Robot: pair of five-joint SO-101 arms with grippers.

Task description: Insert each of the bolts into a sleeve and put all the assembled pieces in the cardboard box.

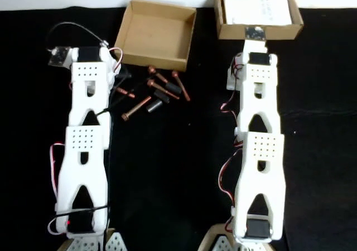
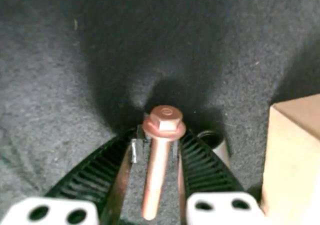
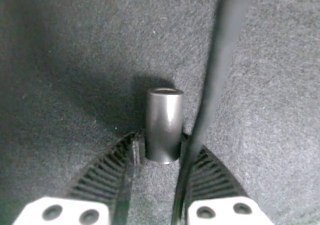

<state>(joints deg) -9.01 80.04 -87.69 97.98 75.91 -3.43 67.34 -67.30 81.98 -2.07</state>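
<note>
In the left gripper (image 2: 159, 139), still part open, sits a copper bolt (image 2: 161, 157), head outward. The right gripper (image 3: 162, 144) is clamped on a dark sleeve (image 3: 164, 122). Other bolts (image 1: 136, 107) and sleeves (image 1: 154, 106) lie loose just beside the cardboard box (image 1: 153, 59).

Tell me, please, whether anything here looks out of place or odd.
A dark strand, perhaps a cable, runs across the right wrist view, close beside the sleeve in the right gripper; it might snag. Nothing else stands out.

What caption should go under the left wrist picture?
A copper bolt between the open jaws above dark cloth, cardboard box beside.
</note>
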